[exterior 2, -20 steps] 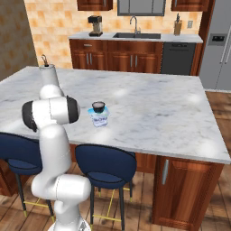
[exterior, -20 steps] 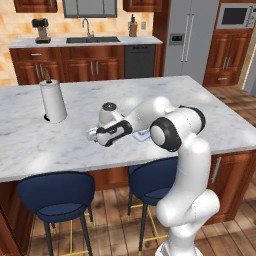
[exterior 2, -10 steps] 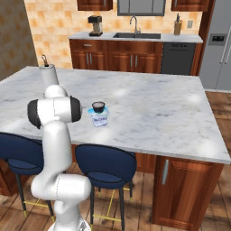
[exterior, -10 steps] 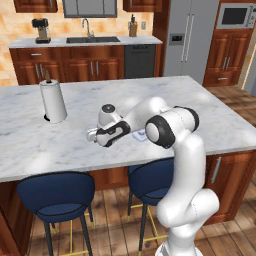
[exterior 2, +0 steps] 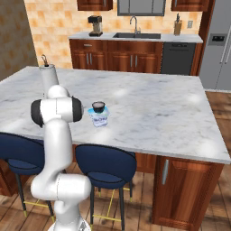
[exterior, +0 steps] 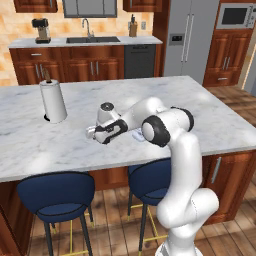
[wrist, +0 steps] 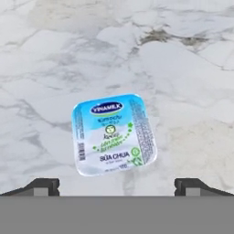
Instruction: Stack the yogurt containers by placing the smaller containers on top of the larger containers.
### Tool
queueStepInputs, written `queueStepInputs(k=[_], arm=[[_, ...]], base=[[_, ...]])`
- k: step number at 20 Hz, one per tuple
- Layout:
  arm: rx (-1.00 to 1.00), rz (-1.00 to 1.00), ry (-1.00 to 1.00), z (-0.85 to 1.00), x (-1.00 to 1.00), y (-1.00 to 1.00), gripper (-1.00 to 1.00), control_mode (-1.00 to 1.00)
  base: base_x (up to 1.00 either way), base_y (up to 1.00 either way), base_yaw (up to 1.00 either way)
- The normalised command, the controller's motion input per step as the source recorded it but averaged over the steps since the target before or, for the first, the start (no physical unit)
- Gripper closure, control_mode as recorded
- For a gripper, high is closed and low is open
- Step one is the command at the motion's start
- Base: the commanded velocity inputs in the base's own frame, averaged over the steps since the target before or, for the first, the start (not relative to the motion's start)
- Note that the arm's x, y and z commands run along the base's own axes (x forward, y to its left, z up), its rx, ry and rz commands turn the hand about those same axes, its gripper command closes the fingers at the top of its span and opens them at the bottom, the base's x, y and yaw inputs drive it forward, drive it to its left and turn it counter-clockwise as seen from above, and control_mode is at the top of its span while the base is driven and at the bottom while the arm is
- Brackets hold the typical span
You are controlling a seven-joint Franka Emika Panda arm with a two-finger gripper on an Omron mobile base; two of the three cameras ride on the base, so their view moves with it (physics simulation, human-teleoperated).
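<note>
The bench [exterior: 210, 115] carries everything; over the last second the arm [exterior: 185, 150] has reached a little forward over the bench; the dark cup [exterior 2: 98, 107] already sits on the tub's lid, so I judge that half of the stacking done; the small white cup [wrist: 114, 135] with the blue top stands on bare marble, centred ahead of the tool [exterior: 96, 133], whose jaws are spread wide and hold nothing; it looks lined up to pick this cup next.

One large tub [exterior 2: 100, 118], one dark cup [exterior 2: 98, 107], one small cup [wrist: 114, 134], one paper towel roll [exterior: 53, 101], two stools [exterior: 56, 196].
</note>
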Motion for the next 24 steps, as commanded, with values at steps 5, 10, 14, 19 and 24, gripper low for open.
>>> queueStepInputs(k=[5,10,14,19,24], arm=[[0.0,0.0,0.0,-0.06,0.22,0.1,-1.0,-1.0],[0.0,0.0,0.0,-0.17,0.2,0.06,-1.0,-1.0],[0.0,0.0,0.0,-0.22,0.16,0.0,-1.0,-1.0],[0.0,0.0,0.0,-0.17,0.16,0.02,1.0,-1.0],[0.0,0.0,0.0,-0.04,0.13,0.1,1.0,-1.0]], base=[[0.0,0.0,0.0],[0.0,0.0,0.0],[0.0,0.0,0.0],[0.0,0.0,0.0],[0.0,0.0,0.0]])
